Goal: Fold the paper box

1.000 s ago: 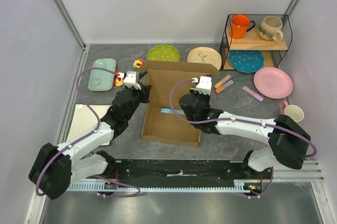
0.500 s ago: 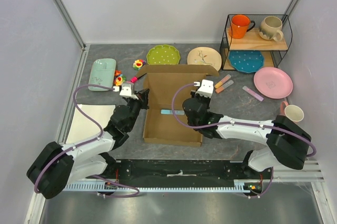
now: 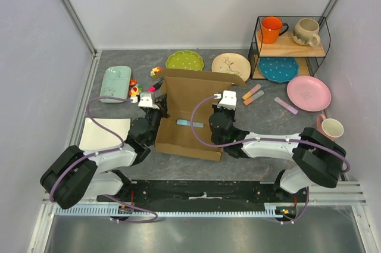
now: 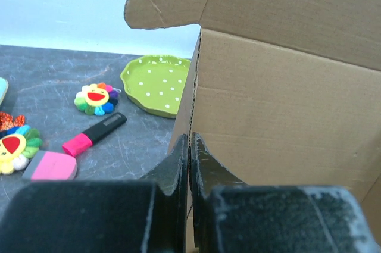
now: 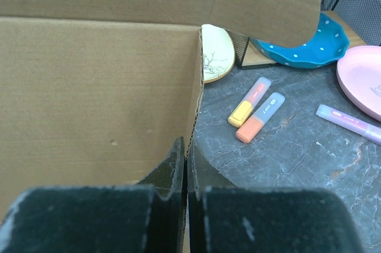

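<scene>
The paper box (image 3: pixel 178 137) is brown corrugated cardboard, standing in the middle of the table with its side walls up and its back lid flap (image 3: pixel 202 77) raised. My left gripper (image 3: pixel 157 113) is shut on the box's left wall; in the left wrist view the wall's edge runs between the closed fingertips (image 4: pixel 190 143), with the box (image 4: pixel 286 104) to their right. My right gripper (image 3: pixel 218 116) is shut on the right wall, and the right wrist view shows the same pinch (image 5: pixel 186 146), the box (image 5: pixel 95 92) to its left. A small blue item (image 3: pixel 189 124) lies inside the box.
Behind the box lie a green plate (image 3: pixel 184 59) and a cream plate (image 3: pixel 231 64). A wire rack (image 3: pixel 290 47) with mugs stands back right, with a pink plate (image 3: pixel 308 93), highlighters (image 3: pixel 252 94) and a cup (image 3: pixel 332 128) nearby. A mint tray (image 3: pixel 116 83), flower toys (image 3: pixel 134 89) and a white tray (image 3: pixel 106 134) are on the left.
The box has shifted a little left, turning slightly. Both grippers moved with it, still pinching its side walls.
</scene>
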You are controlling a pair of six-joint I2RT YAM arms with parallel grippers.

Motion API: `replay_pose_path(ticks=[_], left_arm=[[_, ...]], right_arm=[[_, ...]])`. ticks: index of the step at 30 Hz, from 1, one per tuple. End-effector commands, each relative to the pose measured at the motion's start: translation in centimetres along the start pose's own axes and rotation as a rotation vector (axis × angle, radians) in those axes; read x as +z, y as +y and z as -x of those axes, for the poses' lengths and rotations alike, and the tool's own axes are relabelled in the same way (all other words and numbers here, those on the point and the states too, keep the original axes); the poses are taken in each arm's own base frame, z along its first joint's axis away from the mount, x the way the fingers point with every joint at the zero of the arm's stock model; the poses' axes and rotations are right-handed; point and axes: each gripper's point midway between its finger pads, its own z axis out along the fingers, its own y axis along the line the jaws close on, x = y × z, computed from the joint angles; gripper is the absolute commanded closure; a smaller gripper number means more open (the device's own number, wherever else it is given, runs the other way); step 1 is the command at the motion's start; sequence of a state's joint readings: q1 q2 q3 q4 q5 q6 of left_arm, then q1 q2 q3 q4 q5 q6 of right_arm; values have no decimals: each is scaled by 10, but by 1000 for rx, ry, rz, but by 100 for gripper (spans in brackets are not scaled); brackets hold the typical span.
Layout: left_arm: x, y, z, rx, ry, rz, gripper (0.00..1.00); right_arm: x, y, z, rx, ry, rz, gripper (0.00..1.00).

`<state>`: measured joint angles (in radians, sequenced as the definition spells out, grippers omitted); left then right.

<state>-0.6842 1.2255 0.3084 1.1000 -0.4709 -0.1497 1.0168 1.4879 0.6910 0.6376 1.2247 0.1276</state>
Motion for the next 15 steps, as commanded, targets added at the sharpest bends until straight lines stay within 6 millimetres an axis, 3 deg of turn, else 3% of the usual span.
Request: replay_pose_path(ticks=[1,10,15], left_arm=[[12,-32,62,-68,-204,-88,96],[16,-39,82,-91,-269,-108,94],[21,-44,75,-100,-250,-121,93]], right_arm=[[-10,29,12,4,-30,162,100],[-7,26,51,-14,-145,175,100],[4,33,69,-58,-189,186,100]])
